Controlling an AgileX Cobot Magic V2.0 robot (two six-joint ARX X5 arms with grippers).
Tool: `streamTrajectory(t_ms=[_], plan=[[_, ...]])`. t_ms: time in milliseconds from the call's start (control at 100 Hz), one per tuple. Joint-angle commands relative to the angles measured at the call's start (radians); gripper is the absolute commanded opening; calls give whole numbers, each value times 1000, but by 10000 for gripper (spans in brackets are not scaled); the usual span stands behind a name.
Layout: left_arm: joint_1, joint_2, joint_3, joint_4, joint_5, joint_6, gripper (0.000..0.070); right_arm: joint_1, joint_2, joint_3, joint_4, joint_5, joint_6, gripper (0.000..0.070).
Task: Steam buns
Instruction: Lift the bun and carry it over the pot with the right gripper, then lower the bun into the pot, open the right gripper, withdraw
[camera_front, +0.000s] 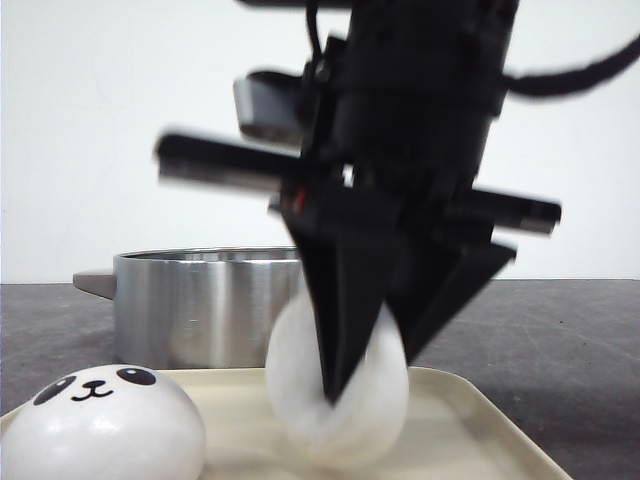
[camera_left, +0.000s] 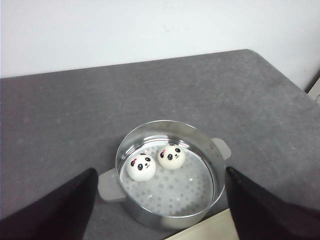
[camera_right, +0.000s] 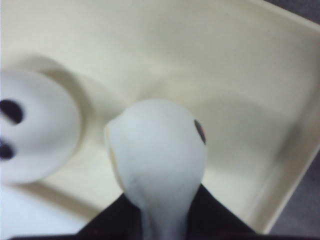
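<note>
Right gripper (camera_front: 365, 375) pinching a soft bun (camera_front: 338, 395) hard between its fingers just above the tray (camera_front: 480, 415) (left gripper (camera_left: 160, 210) gaping wide); risking squeeze-out, missing the steamer pot (camera_front: 200, 305) behind

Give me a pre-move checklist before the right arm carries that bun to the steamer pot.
1. Right gripper shut on the held bun: ok, bun visibly squeezed.
2. Bun clear of the tray: cannot tell.
3. Other tray bun apart from the held one: ok.
4. Free space in the pot beside its two buns: ok.
5. Left gripper out of the pot: ok, open above it.
</note>
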Motion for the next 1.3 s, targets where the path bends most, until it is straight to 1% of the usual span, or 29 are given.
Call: streamTrajectory(t_ms=[0,70,130,200,280,430,600,660,760,920,1200,1240,1290], plan=[[-4,5,18,-2,-3,6,486,29,-60,79,4,2,-19,5],[-5,5,18,1,-3,6,486,34,-108,145,-7,29,-34,5],[-5,5,18,8,-3,6,485,33,-137,211,-9,63,-64,4],[-5,5,18,12,-3,6,486,23,-142,293,-14,111,-112,4],[-5,8,18,15,-3,6,486,-25,-132,379,-30,139,-185,4],[-5,13,18,18,-2,6,486,-145,-62,461,-35,117,-280,4],[-5,14,18,18,-3,6,486,-279,52,468,-34,29,-342,4],[-5,14,19,18,-3,6,485,-312,96,468,-31,16,-362,4],[-5,14,18,18,-3,6,486,-344,171,468,-14,-4,-388,4],[-5,15,18,15,-3,6,486,-368,273,468,-13,-37,-394,4],[-5,15,18,4,-3,6,486,-367,333,468,-10,-26,-407,7],[-5,15,18,3,-3,6,485,-367,333,468,-6,-22,-407,30],[-5,15,18,3,-3,6,486,-367,333,468,-2,-22,-407,112]])
